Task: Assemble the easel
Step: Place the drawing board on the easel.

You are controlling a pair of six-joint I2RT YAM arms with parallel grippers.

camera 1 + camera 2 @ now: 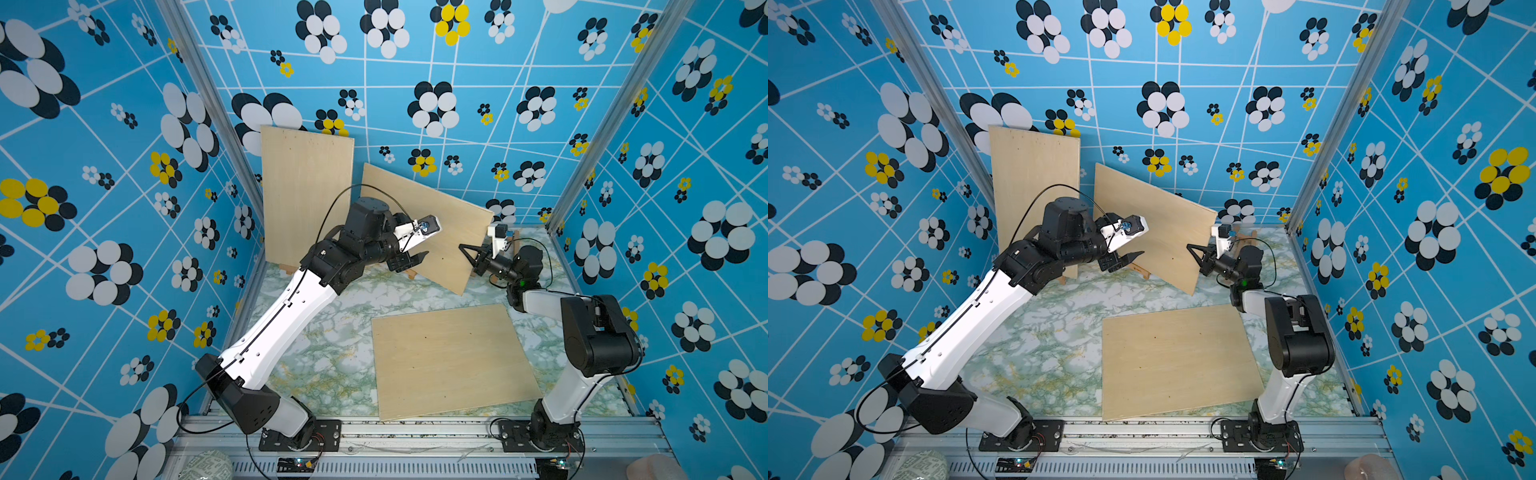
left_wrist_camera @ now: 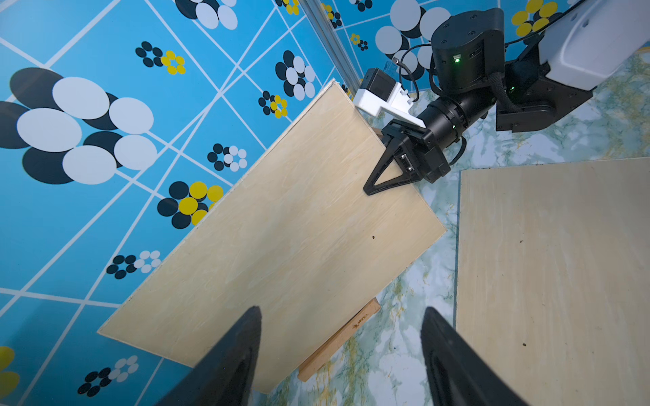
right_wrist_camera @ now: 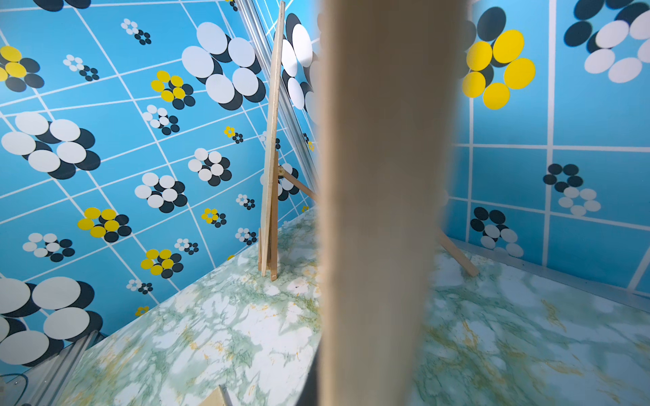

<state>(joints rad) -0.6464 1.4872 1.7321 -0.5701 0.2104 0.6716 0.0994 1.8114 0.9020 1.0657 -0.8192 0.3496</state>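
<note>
So the right gripper (image 2: 372,189) was pinched shut on the side edge of the tilted board (image 1: 457,220), which stood up off the marble-look table (image 1: 332,324) at a slant, roughly mid-back of the cell. From the right wrist view that board's edge filled the middle of the shot as one big blur, so it really was right in the fingers.

The left gripper (image 2: 342,313) had its jaws wide apart with nothing in them, hovering in front of the board's face, well above its lower edge. A wooden easel bar (image 2: 339,339) poked out from under that lower edge, resting on the table. Couldn't tell whether the board was actually seated on it.

Over at the back left, an upright board (image 1: 305,195) leaned on another small easel (image 3: 275,225); in the right wrist view you could see its legs and rear strut. A flat board (image 1: 449,361) lay on the table up front, by the right arm's base, well apart from both grippers.
</note>
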